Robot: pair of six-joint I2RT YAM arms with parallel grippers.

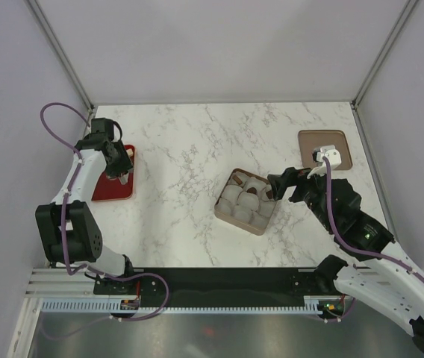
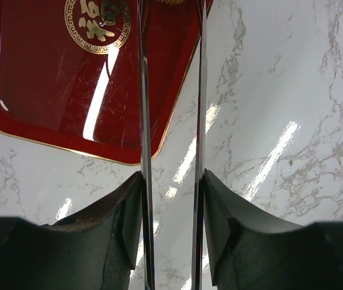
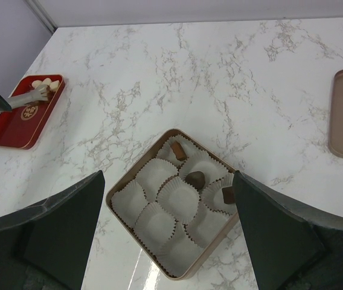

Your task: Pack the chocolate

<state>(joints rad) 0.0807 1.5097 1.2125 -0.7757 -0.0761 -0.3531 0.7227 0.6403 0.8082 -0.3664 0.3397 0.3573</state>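
Three brown chocolate pieces (image 3: pixel 195 178) lie in white paper cups in the square tan box (image 3: pixel 116 202), along its far right side; the other cups hold nothing. Pale cream chocolate pieces (image 3: pixel 46 84) sit at the far end of the red tray (image 2: pixel 51 72). My left gripper (image 2: pixel 173 181) holds thin metal tongs (image 2: pixel 144 90), whose blades reach over the tray to those pieces. A tan piece (image 2: pixel 171 2) shows at the blade tips; whether it is pinched I cannot tell. My right gripper (image 3: pixel 166 175) hangs open over the box (image 1: pixel 223 211), holding nothing.
The tan box lid (image 1: pixel 324 142) lies at the back right, partly behind my right wrist. The red tray (image 1: pixel 113 190) is near the left wall. White marble table (image 1: pixel 182 149) lies between tray and box; grey walls close in the sides and back.
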